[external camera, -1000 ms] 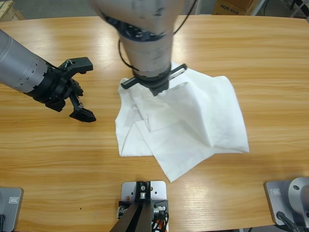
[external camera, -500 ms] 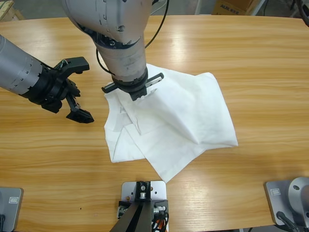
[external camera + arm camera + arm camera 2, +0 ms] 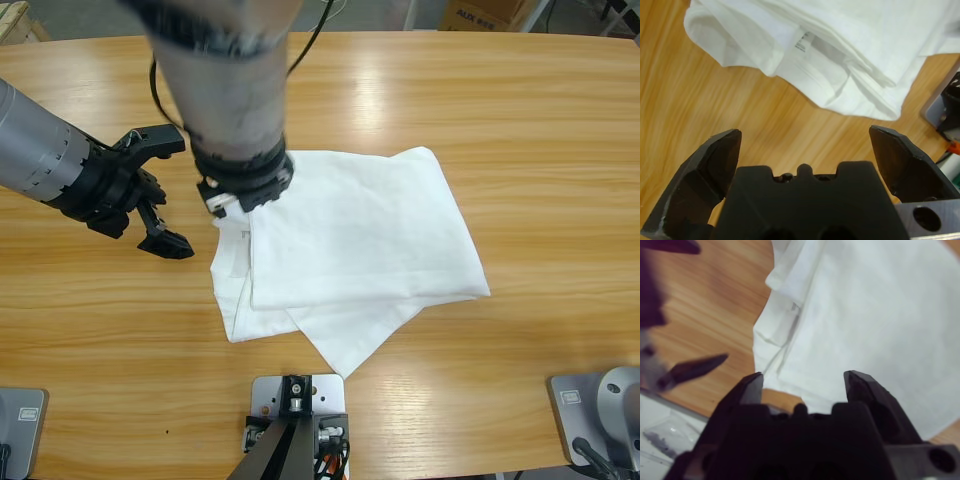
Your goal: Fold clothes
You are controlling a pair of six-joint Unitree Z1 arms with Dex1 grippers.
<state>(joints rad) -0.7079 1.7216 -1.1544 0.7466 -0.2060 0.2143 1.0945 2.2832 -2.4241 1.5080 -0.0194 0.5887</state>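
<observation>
The white T-shirt lies folded in flat layers on the table, with one corner pointing at the near edge. My right gripper comes down from the top and hangs over the shirt's left edge. In the right wrist view the right gripper is open with nothing in it, and the shirt lies under it. My left gripper hovers open over bare wood just left of the shirt. In the left wrist view the left gripper faces the shirt, whose neck label shows.
The wooden table stretches bare to the right and behind the shirt. A cardboard box stands beyond the far edge. The left gripper's jaws show at the left in the right wrist view.
The right arm swept left, drawing the shirt's raised flap with it. The flap now lies flat over the lower layers and the jaws have let go. The left arm barely moved.
</observation>
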